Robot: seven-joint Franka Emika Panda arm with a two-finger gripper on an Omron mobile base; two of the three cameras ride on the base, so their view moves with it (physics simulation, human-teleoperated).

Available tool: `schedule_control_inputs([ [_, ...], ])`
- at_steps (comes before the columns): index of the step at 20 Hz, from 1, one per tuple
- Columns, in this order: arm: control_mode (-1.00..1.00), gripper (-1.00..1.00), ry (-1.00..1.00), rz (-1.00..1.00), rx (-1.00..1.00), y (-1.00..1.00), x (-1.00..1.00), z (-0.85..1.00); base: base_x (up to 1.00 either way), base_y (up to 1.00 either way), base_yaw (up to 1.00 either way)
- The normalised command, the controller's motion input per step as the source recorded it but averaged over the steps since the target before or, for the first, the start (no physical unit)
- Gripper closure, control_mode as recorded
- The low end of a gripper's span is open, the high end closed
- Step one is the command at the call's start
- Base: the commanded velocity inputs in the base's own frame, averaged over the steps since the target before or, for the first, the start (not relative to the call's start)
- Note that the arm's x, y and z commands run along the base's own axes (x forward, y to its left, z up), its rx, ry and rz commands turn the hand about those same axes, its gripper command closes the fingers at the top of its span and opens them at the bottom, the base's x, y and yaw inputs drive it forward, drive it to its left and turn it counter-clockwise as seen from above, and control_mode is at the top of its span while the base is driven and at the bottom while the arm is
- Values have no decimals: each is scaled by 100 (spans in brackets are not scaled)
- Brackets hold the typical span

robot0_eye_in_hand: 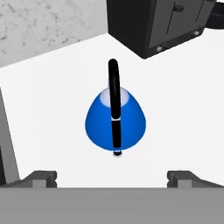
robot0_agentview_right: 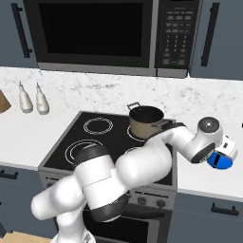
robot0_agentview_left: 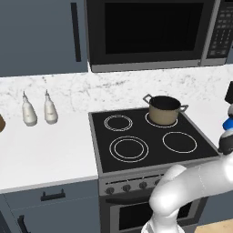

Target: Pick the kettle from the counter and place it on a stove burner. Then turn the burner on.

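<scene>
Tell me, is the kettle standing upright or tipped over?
Upright. In the hand view the kettle sits on the white counter with its black handle arching over the pale lid.

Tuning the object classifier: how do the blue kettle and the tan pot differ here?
The small bright blue cone-shaped kettle has one black arched handle over its top and a pale lid; the tan pot is a cylinder, open-topped, with two grey side handles. The kettle stands on the white counter right of the cooktop; the pot sits on a rear burner of the black glass cooktop. Both stand upright, ungripped.
</scene>
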Motion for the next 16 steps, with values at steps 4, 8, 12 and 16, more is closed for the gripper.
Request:
schedule_control_inputs([
  [4, -100, -100, -1, 0, 0, 0, 1, -52, 0, 0, 0],
  [8, -100, -100, 0, 0, 0, -1, 1, -16, 0, 0, 0],
  [12, -100, -100, 0, 0, 0, -7, 6, 0, 0, 0, 0],
  [16, -100, -100, 0, 0, 0, -6, 15, 0, 0, 0, 0],
])
